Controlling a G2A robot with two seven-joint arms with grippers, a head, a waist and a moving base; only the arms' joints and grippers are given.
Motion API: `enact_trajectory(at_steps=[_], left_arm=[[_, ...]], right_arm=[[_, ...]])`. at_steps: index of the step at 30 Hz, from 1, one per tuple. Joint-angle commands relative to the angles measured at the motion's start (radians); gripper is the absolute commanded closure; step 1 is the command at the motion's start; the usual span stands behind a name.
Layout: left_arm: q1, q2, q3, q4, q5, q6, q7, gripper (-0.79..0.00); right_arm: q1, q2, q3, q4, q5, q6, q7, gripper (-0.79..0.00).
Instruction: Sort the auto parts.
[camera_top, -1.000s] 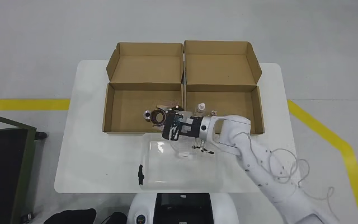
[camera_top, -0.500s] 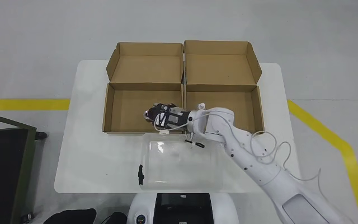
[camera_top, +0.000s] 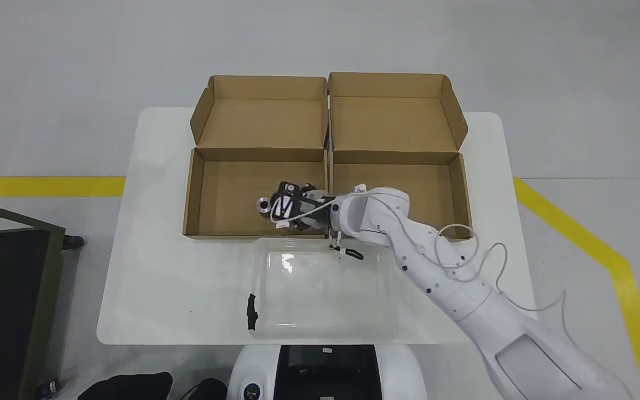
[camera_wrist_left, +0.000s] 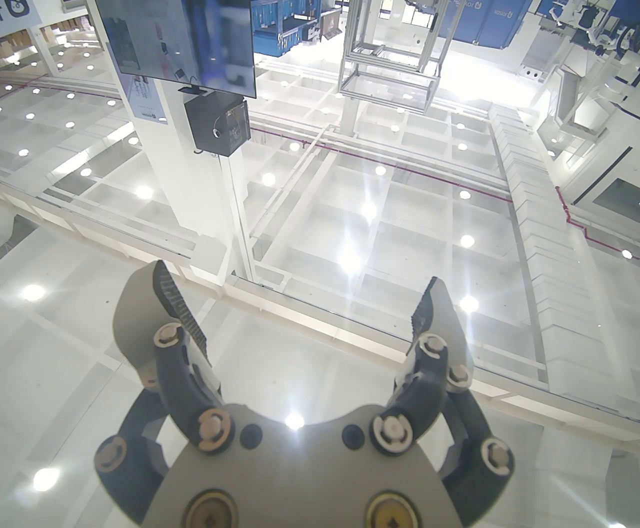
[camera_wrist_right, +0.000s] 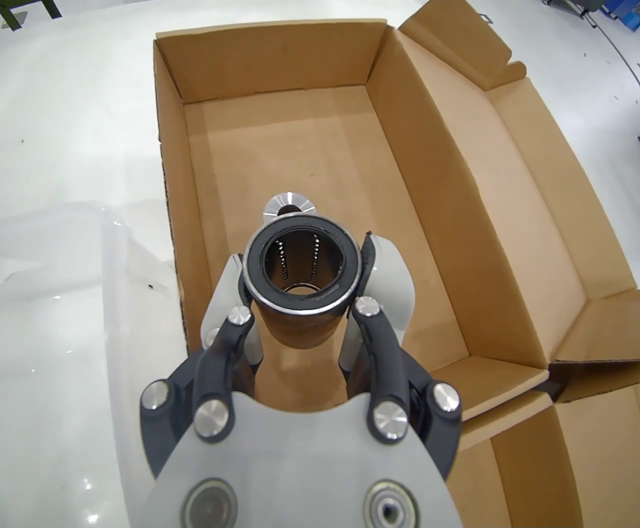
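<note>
Right hand (camera_wrist_right: 303, 262) is clamped on the bearing sleeve (camera_wrist_right: 300, 325), fingers on opposite sides of the barrel just below the black end ring. The side grip leaves the bore clear and the axis roughly across the hand, so I'd expect a clean drop on release.

The sleeve hangs over the near-right part of the left box (camera_top: 225, 195). It looks clear of the box floor, but I can't be sure. A small silver flanged part (camera_wrist_right: 289, 205) lies on that floor just left of the sleeve, so this box reads as the bin for round metal parts. That's a judgement only.

Right box (camera_top: 420, 190) butts against it on the right, with a small pale part (camera_top: 360, 188) at its near-left, too small to identify. Clear tray (camera_top: 320, 290) sits on the near side of the table (camera_top: 150, 250), probably the source bin.

Left hand (camera_wrist_left: 297, 280) has its fingers apart, empty, pointing at the ceiling. It looks parked out of the way.
</note>
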Motion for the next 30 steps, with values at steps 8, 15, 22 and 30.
enact_trajectory(at_steps=[8, 15, 22, 30], left_arm=[[0.000, 0.000, 0.000, 0.000, 0.000, 0.000, 0.000, -0.785], [0.000, 0.000, 0.000, 0.000, 0.000, 0.000, 0.000, -0.785], [0.000, 0.000, 0.000, 0.000, 0.000, 0.000, 0.000, -0.785], [0.000, 0.000, 0.000, 0.000, 0.000, 0.000, 0.000, -0.785]], right_arm=[[0.014, -0.013, -0.005, 0.047, -0.011, 0.000, -0.005, -0.357], [0.016, -0.020, 0.000, 0.078, -0.016, -0.004, -0.013, -0.369], [0.007, -0.015, 0.031, 0.019, -0.025, -0.018, -0.035, -0.708], [-0.060, 0.013, 0.110, -0.165, -0.022, -0.058, -0.025, -0.785]])
